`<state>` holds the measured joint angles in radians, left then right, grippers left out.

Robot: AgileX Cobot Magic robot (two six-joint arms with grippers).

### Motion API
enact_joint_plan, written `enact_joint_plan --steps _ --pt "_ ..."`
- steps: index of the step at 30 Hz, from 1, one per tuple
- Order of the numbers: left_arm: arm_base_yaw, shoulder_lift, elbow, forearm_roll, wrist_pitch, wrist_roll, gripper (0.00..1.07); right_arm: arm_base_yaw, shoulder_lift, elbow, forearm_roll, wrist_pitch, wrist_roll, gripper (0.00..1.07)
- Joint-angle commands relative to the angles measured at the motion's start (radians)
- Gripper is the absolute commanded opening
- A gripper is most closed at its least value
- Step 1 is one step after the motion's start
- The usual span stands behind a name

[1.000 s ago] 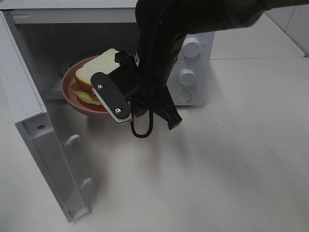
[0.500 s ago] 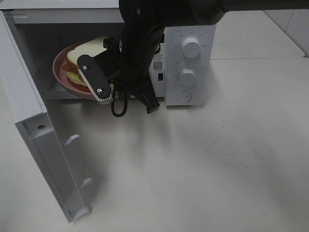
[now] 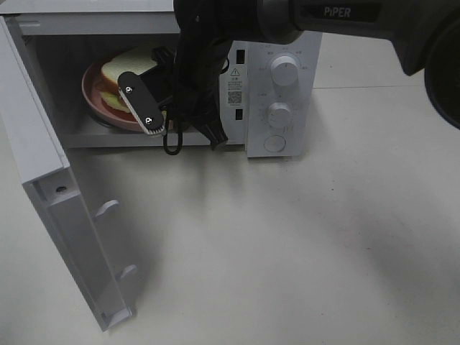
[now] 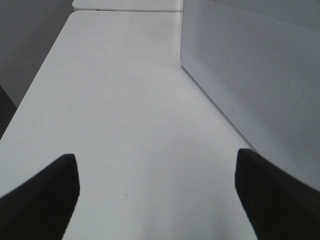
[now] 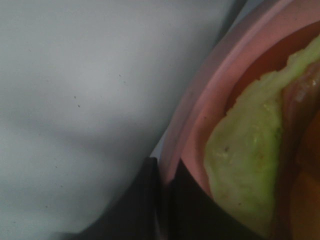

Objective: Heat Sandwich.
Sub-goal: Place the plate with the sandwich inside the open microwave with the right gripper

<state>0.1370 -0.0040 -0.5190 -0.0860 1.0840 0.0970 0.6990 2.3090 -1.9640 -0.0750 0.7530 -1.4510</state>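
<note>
White sheet metal made up the largest thing in view, a boxy microwave oven [image 3: 280, 108] with two round knobs, its hinged white door [image 3: 50, 208] swung wide toward the left of the high view. The black right arm [image 3: 215, 29] reached across the middle into the open cavity. Inside sat the round pink plate [image 3: 97, 108], and on it the white-bread sandwich [image 3: 122, 68], its green lettuce and red-orange filling showing at the edge; whether the plate already rested on the cavity floor could not be told. The right gripper [image 5: 162, 195] was pinched tight on the plate's near rim, so the sandwich lay just beyond its fingertips, deeper into the oven along the line of the reach. Keeping hold and carrying the plate deeper along that line looked like the coming step. The left gripper [image 4: 157, 200] hung spread and empty over the white table [image 4: 125, 100] beside the oven's perforated wall, well apart from the sandwich.
</note>
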Motion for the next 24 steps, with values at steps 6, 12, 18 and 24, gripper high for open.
enact_joint_plan --steps 6,12,18,24 --pt "-0.005 -0.018 0.003 0.002 -0.016 -0.008 0.81 -0.013 0.090 -0.140 0.007 -0.020 -0.006 0.00" --pt "-0.005 -0.018 0.003 0.002 -0.016 -0.008 0.81 -0.024 0.157 -0.238 0.028 -0.039 -0.011 0.00" --pt "-0.005 -0.018 0.003 0.002 -0.016 -0.008 0.81 -0.043 0.187 -0.299 0.029 -0.068 -0.011 0.00" --pt "-0.005 -0.018 0.003 0.002 -0.016 -0.008 0.81 -0.059 0.194 -0.299 0.038 -0.081 -0.043 0.00"
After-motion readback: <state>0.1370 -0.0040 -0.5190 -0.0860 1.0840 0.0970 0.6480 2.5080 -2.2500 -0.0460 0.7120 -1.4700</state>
